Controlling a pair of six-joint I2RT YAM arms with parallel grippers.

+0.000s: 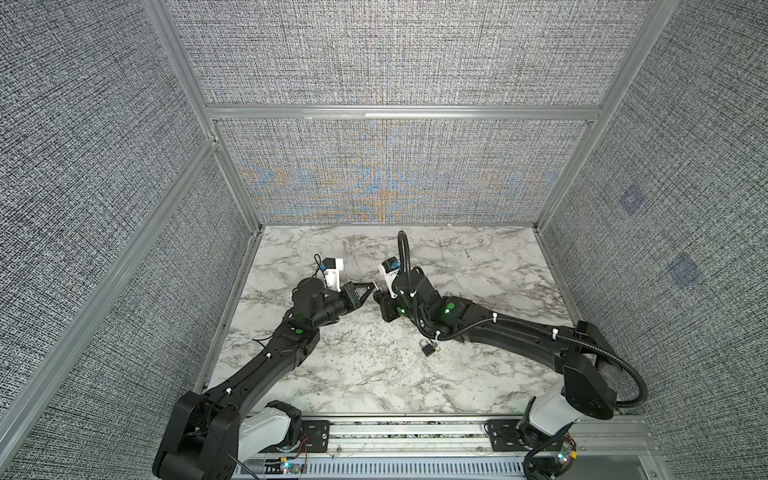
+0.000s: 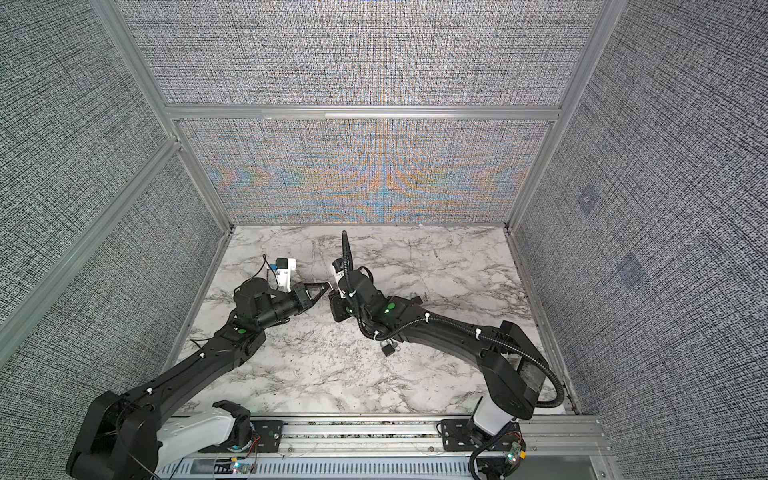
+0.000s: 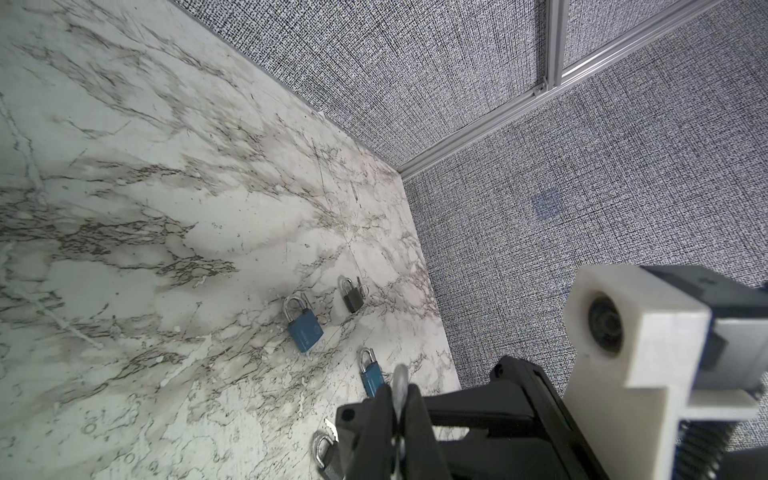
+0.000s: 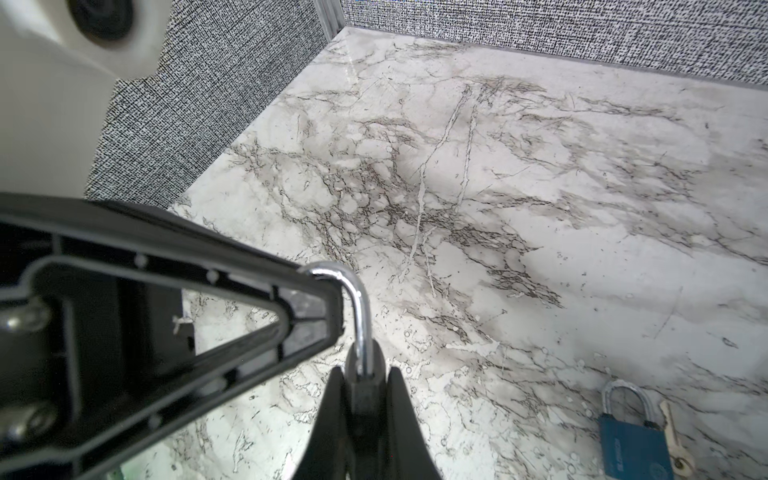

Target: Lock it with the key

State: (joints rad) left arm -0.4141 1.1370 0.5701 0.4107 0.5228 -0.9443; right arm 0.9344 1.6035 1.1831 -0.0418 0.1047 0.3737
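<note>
Both arms meet above the marble tabletop (image 1: 478, 266) and hold one padlock (image 4: 365, 392) in the air between them. Right gripper (image 4: 365, 374): jaws closed hard on the dark lock body, one finger on each flat face, with the shackle (image 4: 360, 316) pointing away from the wrist. Left gripper (image 3: 400, 399): jaws pinched together on the chrome bend of that shackle; in the right wrist view its black fingertip sits right at the curve. Judgement: this two-point hold stops body and shackle swivelling against each other, so one can be pushed or pulled relative to the other. Only one shackle leg is seen entering the body, so I cannot tell whether the other leg is seated. The keyway is hidden from every camera, so I cannot tell whether a key is in it. The one key (image 4: 672, 428) clearly seen lies flat on the table, just beside a blue padlock (image 4: 636, 446) and well apart from both grippers. A spare dark padlock (image 1: 428, 347) lies loose near the right forearm. Judgement: neither gripper is free for a key, so the step in hand looks like setting the shackle, and the key turn is not yet done. Risk: the thin chrome bar may slip in the left pinch.
</note>
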